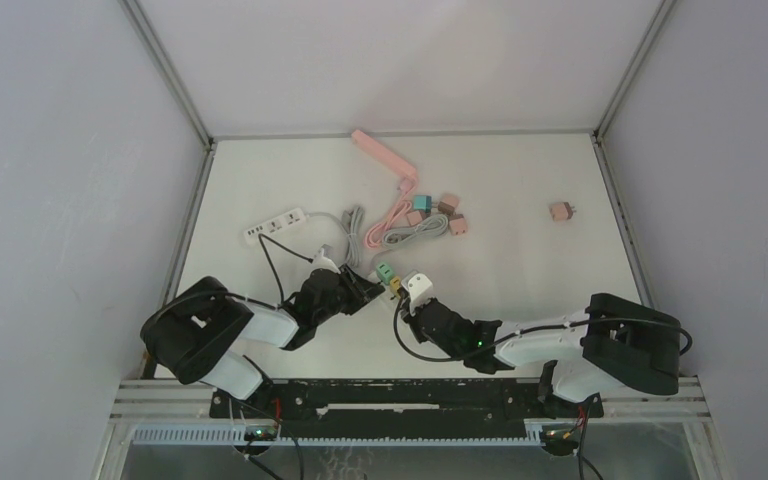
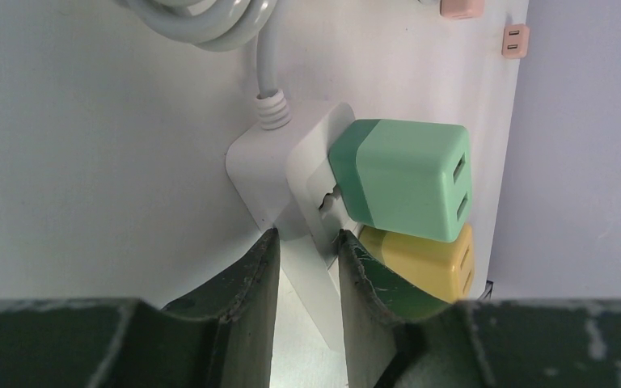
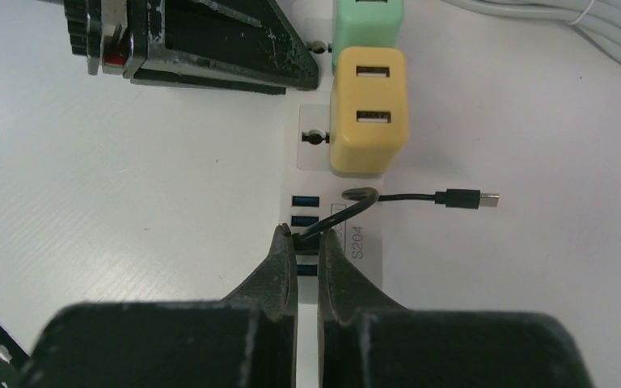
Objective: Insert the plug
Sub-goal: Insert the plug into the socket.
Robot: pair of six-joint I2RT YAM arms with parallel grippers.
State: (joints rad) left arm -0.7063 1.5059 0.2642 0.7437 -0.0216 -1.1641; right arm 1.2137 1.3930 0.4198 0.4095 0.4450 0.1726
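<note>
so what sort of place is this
Most likely a robot lab test cell: a white table boxed in by plain grey panels, left arm and right arm bolted to a metal rail, a power strip and loose adapters.

Angled inward: left end effector (image 2: 303,246) clamped, right end effector (image 3: 307,242) pinched shut

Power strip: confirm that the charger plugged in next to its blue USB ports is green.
Not green. The right wrist view shows the yellow charger plugged into the power strip next to its blue USB ports. The green charger sits beyond it.
</note>
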